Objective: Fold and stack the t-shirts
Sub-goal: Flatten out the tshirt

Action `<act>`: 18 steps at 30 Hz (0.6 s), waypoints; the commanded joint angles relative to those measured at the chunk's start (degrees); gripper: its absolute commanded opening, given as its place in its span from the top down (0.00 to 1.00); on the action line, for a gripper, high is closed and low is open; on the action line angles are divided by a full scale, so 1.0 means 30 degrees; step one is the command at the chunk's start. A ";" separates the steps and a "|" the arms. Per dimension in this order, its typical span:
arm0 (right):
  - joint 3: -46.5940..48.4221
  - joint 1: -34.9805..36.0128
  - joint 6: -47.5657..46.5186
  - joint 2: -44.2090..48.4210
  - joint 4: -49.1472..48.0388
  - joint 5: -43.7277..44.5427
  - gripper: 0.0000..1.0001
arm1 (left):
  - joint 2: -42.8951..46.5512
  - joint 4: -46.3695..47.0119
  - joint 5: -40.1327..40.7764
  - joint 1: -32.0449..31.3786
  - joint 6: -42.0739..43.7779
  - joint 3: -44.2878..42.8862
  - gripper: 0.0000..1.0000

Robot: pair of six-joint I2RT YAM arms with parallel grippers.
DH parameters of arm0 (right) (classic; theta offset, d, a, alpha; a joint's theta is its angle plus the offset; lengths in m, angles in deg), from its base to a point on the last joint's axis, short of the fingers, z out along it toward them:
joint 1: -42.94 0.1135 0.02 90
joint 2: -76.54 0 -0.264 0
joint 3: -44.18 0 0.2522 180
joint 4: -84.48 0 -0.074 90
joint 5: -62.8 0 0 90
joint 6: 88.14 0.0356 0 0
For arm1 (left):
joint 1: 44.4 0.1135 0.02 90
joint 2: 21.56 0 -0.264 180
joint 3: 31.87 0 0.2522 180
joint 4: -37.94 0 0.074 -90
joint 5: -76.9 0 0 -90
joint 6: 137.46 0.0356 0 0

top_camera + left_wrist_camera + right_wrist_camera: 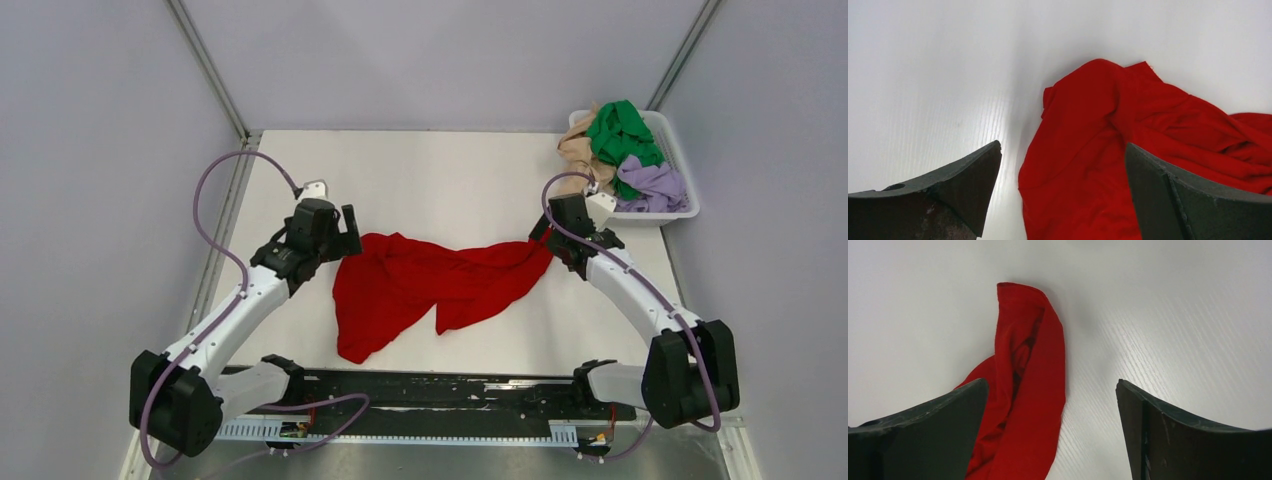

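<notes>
- red t-shirt point(420, 285) lies crumpled mid-table point(450, 180), drawn out sideways — likely being spread flat for folding.
- left gripper point(1063, 150), jaws apart and empty, hovers over its left corner; right gripper point(1052, 385), likewise spread and empty, over the right tip.
- other t-shirts point(620, 140) sit heaped in the basket point(690, 195) — not yet folded.

Open bench point(440, 175) beyond red t-shirt point(400, 285); white basket point(660, 216) blocks far right corner; walls point(90, 150) hem both sides.

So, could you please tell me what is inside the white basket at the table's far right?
The white basket holds a crumpled green t-shirt on top, a beige t-shirt over its left rim and a lavender t-shirt at its near side. Anything beneath them is hidden.
</notes>
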 commanded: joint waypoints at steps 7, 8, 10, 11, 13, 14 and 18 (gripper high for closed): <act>-0.0075 0.0097 0.0222 0.0680 -0.0848 -0.1573 0.00 | -0.4693 0.2183 -0.3845 0.0123 0.0294 -0.2601 0.00; -0.0188 0.0087 0.0173 0.0681 -0.0914 -0.1648 0.00 | -0.5256 0.2405 -0.4297 0.0113 0.0380 -0.3019 0.00; -0.0396 0.0089 0.0162 0.0630 -0.1029 -0.1690 0.00 | -0.7312 0.2559 -0.5539 0.0130 0.0582 -0.3660 0.00; -0.0462 0.0082 0.0147 0.0605 -0.1101 -0.1776 0.00 | -0.7811 0.2583 -0.6126 0.0131 0.0603 -0.3844 0.00; -0.0634 0.0087 0.0070 0.0460 -0.1402 -0.2154 0.00 | -0.9035 0.2875 -0.6705 0.0131 0.0731 -0.4129 0.05; -0.0679 0.0056 0.0029 0.0390 -0.1514 -0.2354 0.00 | -0.9700 0.3135 -0.6870 0.0131 0.0775 -0.4199 0.06; -0.0820 0.0059 -0.0014 0.0033 -0.1859 -0.2912 0.00 | -1.1299 0.3723 -0.7729 0.0106 0.0738 -0.4261 0.16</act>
